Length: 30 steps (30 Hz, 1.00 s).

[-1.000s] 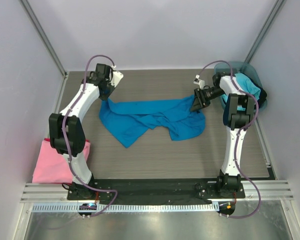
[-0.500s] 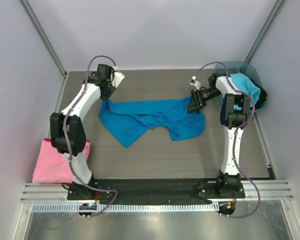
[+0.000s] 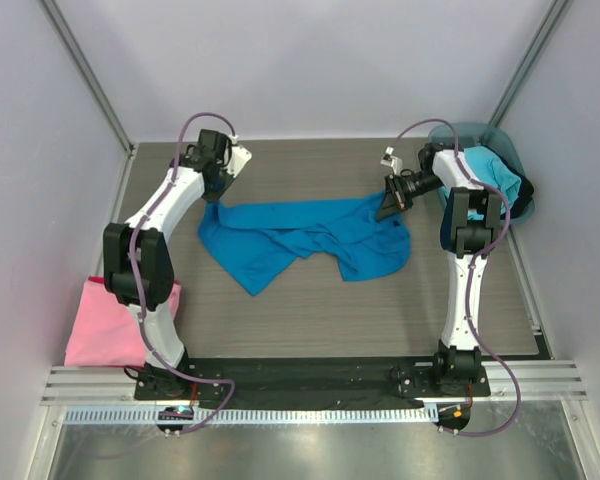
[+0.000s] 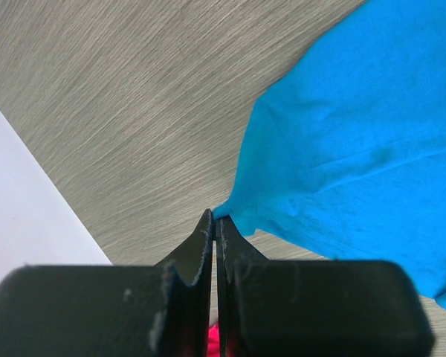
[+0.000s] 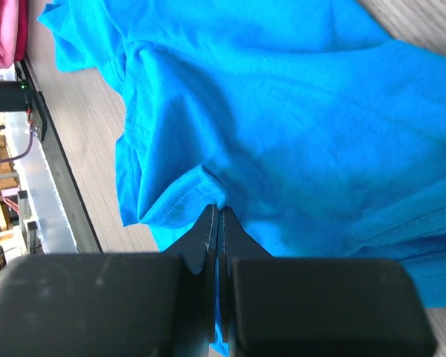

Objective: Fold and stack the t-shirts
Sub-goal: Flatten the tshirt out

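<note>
From above, the blue t-shirt (image 3: 300, 235) lies crumpled mid-table, with the left gripper (image 3: 218, 188) at its far-left corner and the right gripper (image 3: 388, 208) at its far-right edge. A pink t-shirt (image 3: 110, 325) lies near left, and a cyan t-shirt (image 3: 495, 172) sits in the teal tub (image 3: 470, 130) far right.

Left wrist: the fingers (image 4: 205, 238) are pressed together, pinching the shirt's corner.

Right wrist: the fingers (image 5: 207, 230) are clamped on a hemmed fold.

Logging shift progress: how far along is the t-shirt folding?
Done, apparently: the pink t-shirt lies folded at the near-left edge of the table. In hand: the blue t-shirt, rumpled mid-table, pinched at its far edge by the left pincer and right pincer. Left: folding it, stacking, and the cyan t-shirt waiting in the teal tub.
</note>
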Each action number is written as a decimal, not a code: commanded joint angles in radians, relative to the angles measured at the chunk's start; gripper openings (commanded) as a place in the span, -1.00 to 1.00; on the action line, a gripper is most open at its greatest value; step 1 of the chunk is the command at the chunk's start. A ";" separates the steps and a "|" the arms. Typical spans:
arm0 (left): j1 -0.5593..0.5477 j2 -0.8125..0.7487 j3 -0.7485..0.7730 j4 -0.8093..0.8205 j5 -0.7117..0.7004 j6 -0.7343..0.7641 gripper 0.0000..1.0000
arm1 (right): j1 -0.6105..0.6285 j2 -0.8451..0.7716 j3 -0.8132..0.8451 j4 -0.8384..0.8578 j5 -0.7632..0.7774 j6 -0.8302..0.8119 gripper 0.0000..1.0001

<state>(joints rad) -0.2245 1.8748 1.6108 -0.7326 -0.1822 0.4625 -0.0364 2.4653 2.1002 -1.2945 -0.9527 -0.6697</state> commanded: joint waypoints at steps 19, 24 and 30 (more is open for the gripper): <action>0.020 -0.143 0.000 0.032 -0.045 0.048 -1.00 | -0.005 -0.492 -0.140 0.168 0.019 0.094 -0.97; 0.057 -0.187 0.098 0.041 -0.051 0.033 -0.99 | 0.000 -0.652 -0.106 0.363 0.098 0.238 -0.97; 0.083 -0.227 0.377 0.055 -0.034 0.016 -0.99 | 0.000 -0.710 0.085 0.541 0.248 0.370 -0.98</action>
<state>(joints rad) -0.1513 1.7573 1.8557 -0.7479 -0.2138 0.4942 -0.0364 1.8565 2.0556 -0.9371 -0.7834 -0.4049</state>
